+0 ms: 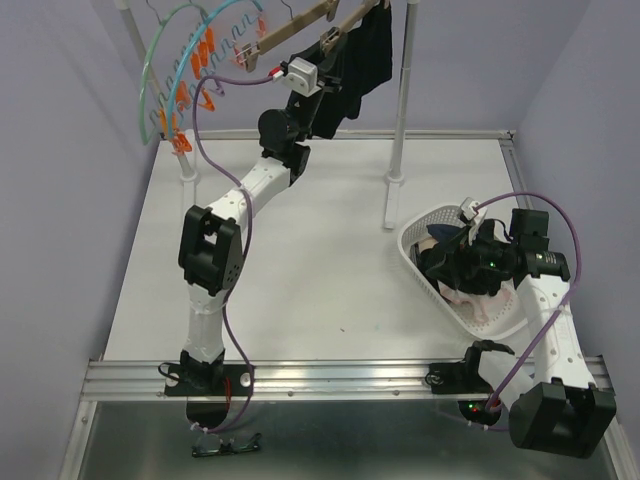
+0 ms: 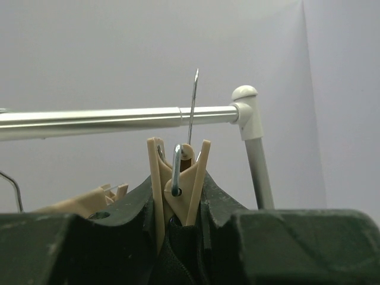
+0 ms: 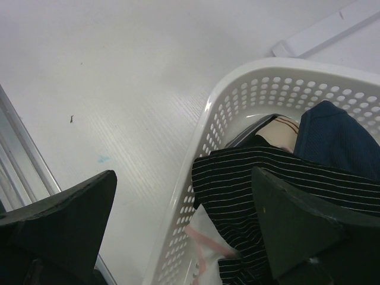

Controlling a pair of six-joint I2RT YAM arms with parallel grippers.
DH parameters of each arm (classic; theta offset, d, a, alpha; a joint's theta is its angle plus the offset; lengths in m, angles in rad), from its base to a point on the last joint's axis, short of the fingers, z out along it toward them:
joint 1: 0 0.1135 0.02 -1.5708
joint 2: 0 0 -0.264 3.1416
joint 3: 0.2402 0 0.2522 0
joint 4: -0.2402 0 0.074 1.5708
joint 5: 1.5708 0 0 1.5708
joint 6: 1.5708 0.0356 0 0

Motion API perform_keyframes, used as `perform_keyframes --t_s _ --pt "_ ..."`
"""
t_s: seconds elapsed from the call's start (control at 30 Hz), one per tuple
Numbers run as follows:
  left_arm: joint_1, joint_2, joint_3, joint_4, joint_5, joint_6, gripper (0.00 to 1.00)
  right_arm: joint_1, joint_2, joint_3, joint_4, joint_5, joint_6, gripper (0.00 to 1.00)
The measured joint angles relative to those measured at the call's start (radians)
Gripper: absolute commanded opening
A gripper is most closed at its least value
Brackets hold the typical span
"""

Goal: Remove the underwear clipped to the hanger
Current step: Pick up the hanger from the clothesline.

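A black underwear [image 1: 365,55] hangs from a wooden hanger [image 1: 300,25] on the rail at the back. My left gripper [image 1: 325,90] is raised to it. In the left wrist view this gripper [image 2: 178,205] is shut on a beige clip [image 2: 178,178], its fingers [image 2: 119,222] pressing the clip's two arms, with black cloth [image 2: 178,252] under the clip. My right gripper [image 1: 450,265] hovers over the white basket [image 1: 415,262]. Its jaws [image 3: 184,178] stand open and hold nothing, above the basket rim [image 3: 202,154], a black striped underwear [image 3: 267,178], a navy one [image 3: 338,142] and a pale pink-white one [image 3: 208,243].
The metal rail [image 2: 119,119] runs across above the clip, with its white corner joint [image 2: 246,110] and post at the right. Green and blue wire hangers with orange clips [image 1: 185,70] hang at the back left. The rack's post [image 1: 400,110] stands between the arms.
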Motion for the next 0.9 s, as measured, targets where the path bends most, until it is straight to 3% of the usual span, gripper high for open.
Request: perform_keyframes --t_s 0.3,0.9 --pt "0.000 -0.016 -0.006 -0.002 -0.002 -0.003 0.00 0.000 0.000 0.000 0.000 0.003 0.000 1.00" --pt "0.000 -0.256 -0.362 -0.002 -0.009 -0.002 0.00 0.000 0.001 0.000 0.000 0.007 0.000 1.00"
